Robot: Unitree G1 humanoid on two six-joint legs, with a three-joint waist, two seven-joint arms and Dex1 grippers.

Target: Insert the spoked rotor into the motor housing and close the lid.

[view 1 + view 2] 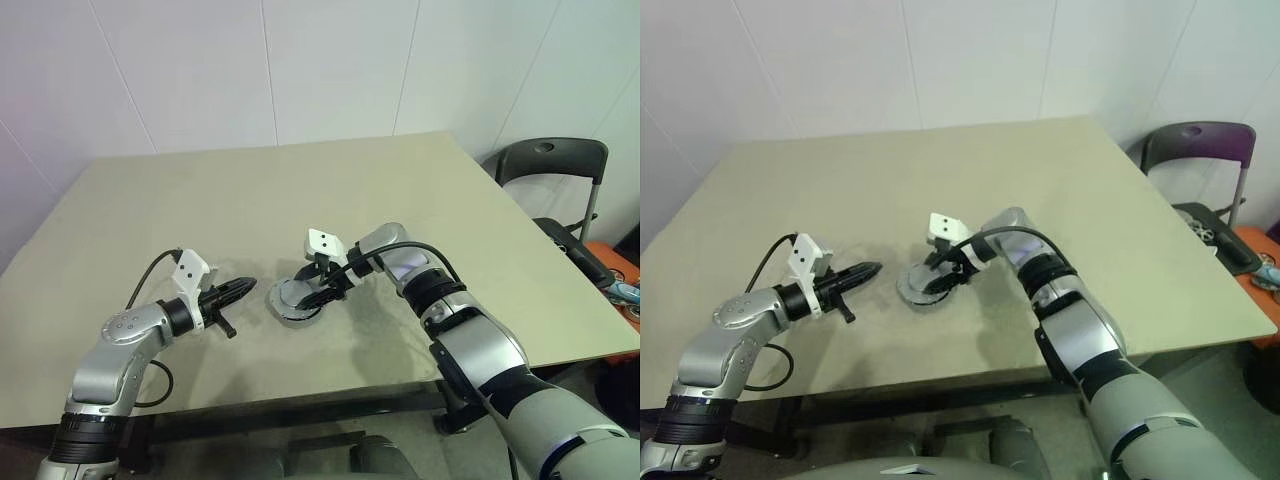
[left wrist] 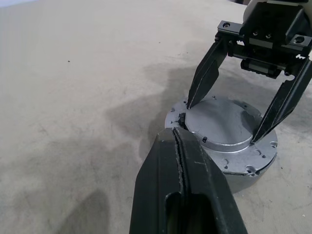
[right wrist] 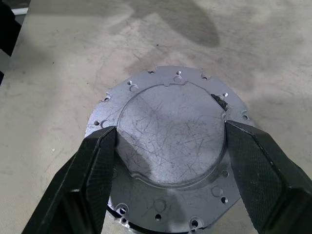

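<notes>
Grippers flanked a stacked motor assembly near the middle of the table as the closing step was under way. The lid, a grey disc with a toothed, hole-dotted flange, sat on top of the housing, which stood on the table to the left of the right forearm in the head view. The rotor could not be seen; judging by the closed stack, it was probably already inside. The right gripper reached in from the 3 o'clock side with its two black fingers spread wide, one at each side of the lid's raised centre, tips at or just above the flange; whether they actually pressed on it could not be told, and nothing was lifted. The left gripper hovered just beside the stack at its 9 o'clock, fingers pressed fully together and empty.

A small dark gap showed at the lid's edge near one fingertip, suggesting the lid was perhaps not fully seated. Doing this step well likely meant keeping the right fingers evenly spaced across the centre, pressing straight down rather than at a slant, and using the closed left fingertips to steady the housing so that it would not slide on the smooth tabletop.
</notes>
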